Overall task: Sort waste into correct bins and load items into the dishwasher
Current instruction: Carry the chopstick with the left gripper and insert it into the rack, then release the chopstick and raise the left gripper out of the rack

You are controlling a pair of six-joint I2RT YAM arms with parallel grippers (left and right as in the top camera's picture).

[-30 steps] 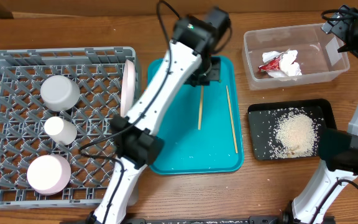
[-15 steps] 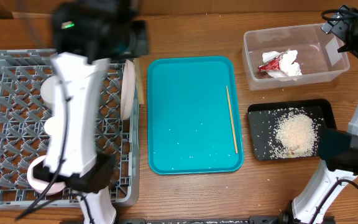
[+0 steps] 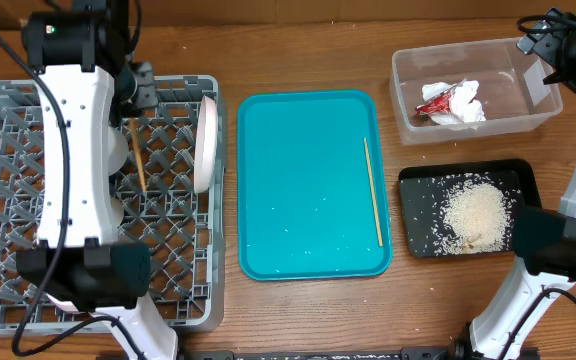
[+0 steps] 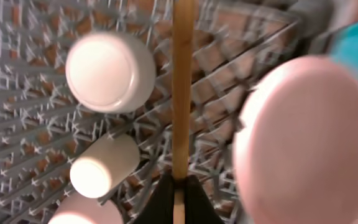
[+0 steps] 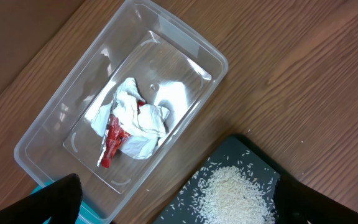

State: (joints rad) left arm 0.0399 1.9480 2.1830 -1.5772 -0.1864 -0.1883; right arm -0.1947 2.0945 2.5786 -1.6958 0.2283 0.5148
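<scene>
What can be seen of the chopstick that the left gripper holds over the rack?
The chopstick is a thin, straight stick of pale wood, plain and smooth. The left gripper is shut on one end, and the rest points away from the fingers. It hangs over the grey dish rack, between a white bowl and the standing plate. Whether its far tip touches the grid cannot be told.

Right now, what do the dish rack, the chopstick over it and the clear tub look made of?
Dish rack: grey moulded plastic, matte, judging by its uniform lattice.
Chopstick: likely wood or bamboo; plain matte tan, no sheen.
Clear tub: transparent plastic, glossy; the table shows through and its walls catch glare.
</scene>
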